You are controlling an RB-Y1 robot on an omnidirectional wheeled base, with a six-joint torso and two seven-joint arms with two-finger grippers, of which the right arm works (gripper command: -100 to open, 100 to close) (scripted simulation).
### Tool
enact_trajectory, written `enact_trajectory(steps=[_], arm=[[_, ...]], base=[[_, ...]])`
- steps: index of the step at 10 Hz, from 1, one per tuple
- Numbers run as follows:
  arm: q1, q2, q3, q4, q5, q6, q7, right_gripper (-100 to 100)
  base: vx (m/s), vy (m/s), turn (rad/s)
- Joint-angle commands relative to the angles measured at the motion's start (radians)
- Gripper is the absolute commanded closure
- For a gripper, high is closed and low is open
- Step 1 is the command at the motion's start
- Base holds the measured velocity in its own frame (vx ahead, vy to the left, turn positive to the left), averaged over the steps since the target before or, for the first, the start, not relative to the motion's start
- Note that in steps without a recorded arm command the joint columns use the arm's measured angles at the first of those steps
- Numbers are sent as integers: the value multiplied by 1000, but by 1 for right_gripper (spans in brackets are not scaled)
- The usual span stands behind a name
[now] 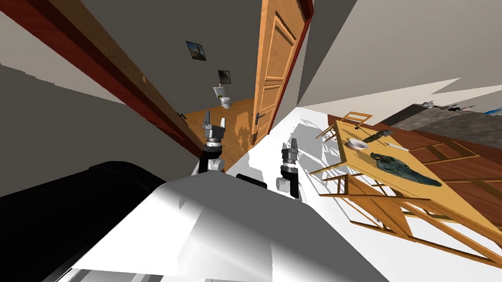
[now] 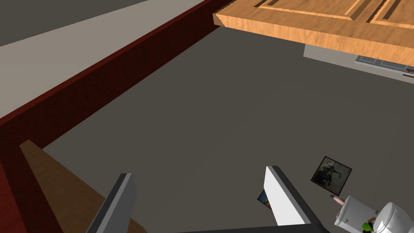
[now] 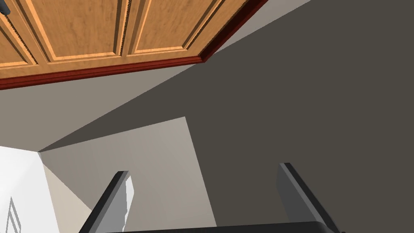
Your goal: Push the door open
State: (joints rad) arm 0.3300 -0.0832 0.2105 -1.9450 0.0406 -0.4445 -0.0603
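head view: the wooden panelled door (image 1: pixel 273 67) is swung open, hinged on the right side of its dark red frame (image 1: pixel 112 79). its free edge and handle (image 1: pixel 258 118) face the gap. the gap runs between that free edge and the frame's left jamb, with wooden floor showing through it, and a toilet (image 1: pixel 224 99) and two wall pictures (image 1: pixel 196 50) further in. my left end effector (image 1: pixel 214 124) sits in that gap, near the left jamb and apart from the door's edge. the right end effector (image 1: pixel 290 147) is on the near side over white floor, just beside the door's lower corner. off to the right there's a wooden worktop (image 1: pixel 458 204) with a plate (image 1: pixel 358 145) on it and chairs around it, well apart from both arms.

left wrist view: fingers (image 2: pixel 279 198) spread wide, released, nothing between them. the door's edge crosses one corner and the frame runs diagonally down the other side, with plain grey wall in between. the toilet shows just past one finger.

right wrist view: this end effector is also released, fingers (image 3: pixel 121 194) apart with nothing between them. the door panels and a strip of the red frame lie ahead, not touching the fingers, with grey walls meeting in a corner nearer in.
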Motion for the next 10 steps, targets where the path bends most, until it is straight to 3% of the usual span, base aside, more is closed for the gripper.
enact_trajectory(steps=[1, 7, 8, 10], arm=[[-26, 1, 25, 39, 0, -1, -3, -100], [-132, -18, 139, 181, -11, 9, -36, -100], [-132, -18, 139, 181, -11, 9, -36, -100], [-162, -22, 172, 221, -14, 12, -45, -100]], base=[[153, -57, 17], [172, -68, 23], [127, -62, 12], [111, -51, 15]])
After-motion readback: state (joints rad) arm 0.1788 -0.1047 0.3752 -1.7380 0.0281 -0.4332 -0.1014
